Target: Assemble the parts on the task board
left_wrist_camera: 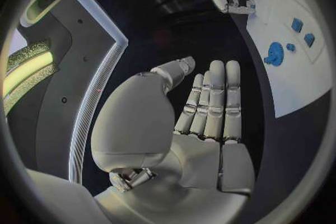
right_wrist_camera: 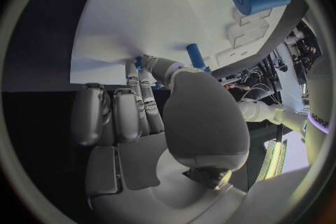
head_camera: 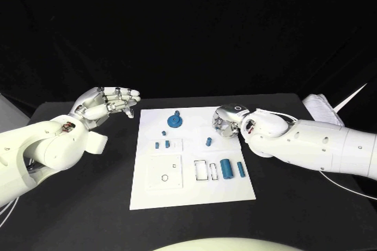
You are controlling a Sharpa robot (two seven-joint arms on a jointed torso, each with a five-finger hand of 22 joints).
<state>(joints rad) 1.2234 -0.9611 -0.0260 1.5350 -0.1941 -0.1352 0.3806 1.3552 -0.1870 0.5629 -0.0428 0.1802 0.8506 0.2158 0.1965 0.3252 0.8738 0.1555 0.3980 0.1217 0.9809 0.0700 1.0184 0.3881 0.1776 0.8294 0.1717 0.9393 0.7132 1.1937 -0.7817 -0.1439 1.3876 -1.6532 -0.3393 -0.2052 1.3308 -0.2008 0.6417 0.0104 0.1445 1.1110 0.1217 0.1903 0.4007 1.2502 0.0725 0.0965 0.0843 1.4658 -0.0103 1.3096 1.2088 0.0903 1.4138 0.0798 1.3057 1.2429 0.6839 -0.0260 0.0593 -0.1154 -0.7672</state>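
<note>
Black matte tabletop (head_camera: 86, 207) carries the task board (head_camera: 224, 194), a flat white rectangular plate with shallow outlined recesses, set in the middle. Right hand (head_camera: 227, 121), silver and smooth-shelled on a glossy white arm, sits low over the board's right edge near the far end; whether it holds anything cannot be told, fingers point down toward the board, and the wrist view shows their tips around a small blue piece, apart from the peg standing on the board, contact not clear. Left hand (head_camera: 110, 103) hangs off the board's left side, raised above the tabletop, fingers loosely extended and side by side, palm empty, touching nothing. Parts, all blue plastic: a round gear-like piece (head_camera: 174, 120) near the board's far edge, closer to the left hand but well apart from it; a large smooth cylinder (head_camera: 225, 167) lying in the near-right area next to a slimmer rod (head_camera: 241, 170); a few small blocks (head_camera: 162, 144) near the board's left-centre; one small peg (head_camera: 209, 141) just below the right hand.
</note>
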